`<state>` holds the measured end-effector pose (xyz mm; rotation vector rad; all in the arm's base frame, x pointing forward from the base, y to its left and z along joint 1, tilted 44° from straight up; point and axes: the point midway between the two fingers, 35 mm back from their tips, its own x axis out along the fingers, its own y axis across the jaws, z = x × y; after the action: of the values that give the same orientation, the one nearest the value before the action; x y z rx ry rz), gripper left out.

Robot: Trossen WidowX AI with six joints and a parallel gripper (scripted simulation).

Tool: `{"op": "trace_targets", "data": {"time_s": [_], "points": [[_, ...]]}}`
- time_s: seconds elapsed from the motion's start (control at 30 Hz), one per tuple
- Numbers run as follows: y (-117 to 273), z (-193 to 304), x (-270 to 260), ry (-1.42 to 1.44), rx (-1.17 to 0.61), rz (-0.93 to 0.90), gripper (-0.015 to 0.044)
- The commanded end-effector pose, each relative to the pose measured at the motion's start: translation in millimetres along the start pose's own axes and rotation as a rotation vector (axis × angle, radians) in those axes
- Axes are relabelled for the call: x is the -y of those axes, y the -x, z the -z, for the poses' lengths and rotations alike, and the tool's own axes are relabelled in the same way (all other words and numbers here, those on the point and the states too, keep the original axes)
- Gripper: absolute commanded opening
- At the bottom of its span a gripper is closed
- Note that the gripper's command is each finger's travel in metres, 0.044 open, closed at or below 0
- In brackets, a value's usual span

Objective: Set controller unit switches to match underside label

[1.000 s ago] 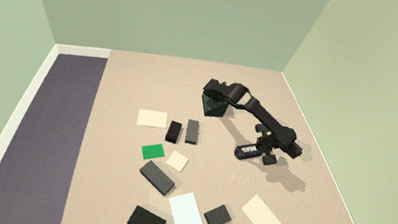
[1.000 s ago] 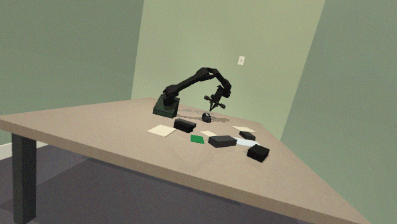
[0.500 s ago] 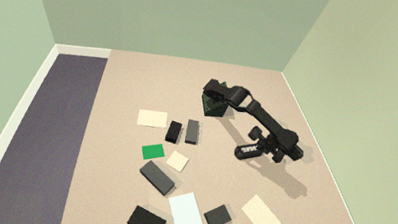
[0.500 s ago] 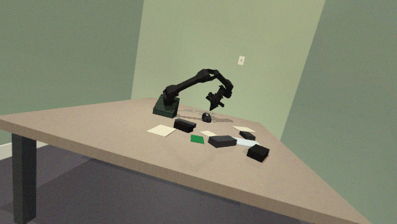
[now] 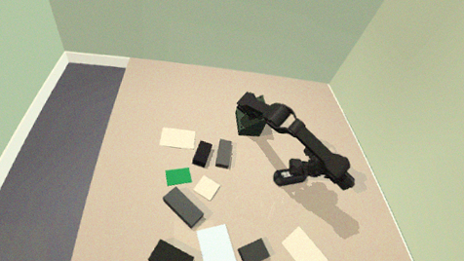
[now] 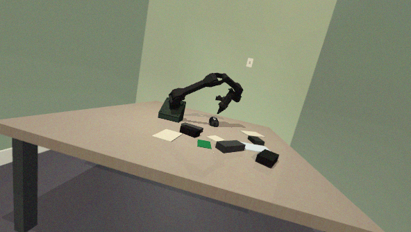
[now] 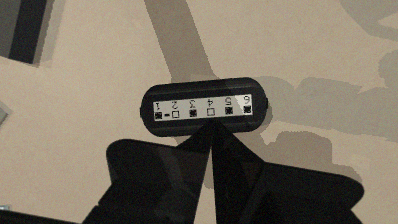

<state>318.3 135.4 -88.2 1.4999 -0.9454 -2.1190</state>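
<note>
Reading the label: 1, 3, 5, 6 filled; 2, 4 empty
The end effector (image 5: 297,164) (image 6: 219,112) (image 7: 213,125), closed and empty, is hovering above the controller unit (image 5: 289,177) (image 6: 214,121) (image 7: 204,106), which is lying label-up on the desk (image 5: 128,198) (image 6: 104,139) (image 7: 100,110); steady viewing is needing every square unobstructed.

"From above, what's at the far end of the tabletop (image 5: 127,207) (image 6: 104,139) (image 7: 300,45)?"
"The base (image 5: 251,128) (image 6: 171,112). The unit (image 5: 279,179) (image 6: 212,123) (image 7: 205,90) lies nearer, to its right."
"And at the near end?"
"The sheet (image 5: 217,251) (image 6: 256,148), with one block (image 5: 171,259) (image 6: 267,158) on its left and a smaller block (image 5: 254,253) (image 6: 256,140) on its right."
"Anything further right?"
"A card (image 5: 304,253) (image 6: 253,133), right of the smaller block, nearer than the unit."
"What's left of the sheet's far end?"
"The long block (image 5: 183,206) (image 6: 230,146)."
</note>
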Motion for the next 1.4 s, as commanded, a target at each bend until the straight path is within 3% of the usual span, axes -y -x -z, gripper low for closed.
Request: {"op": "trace_targets", "data": {"time_s": [0.0,0.6,0.73,1.17,1.37], "points": [[0,-1,1,0.086,0.016,0.002,0.0000],[0,-1,1,0.086,0.016,0.002,0.0000],[0,-1,2,-0.025,0.006,0.002,0.0105],[-4,-7,13,-0.994,-0.070,0.046,0.0440],[-5,-10,17,-1.440,-0.090,0.095,0.0440]]}}
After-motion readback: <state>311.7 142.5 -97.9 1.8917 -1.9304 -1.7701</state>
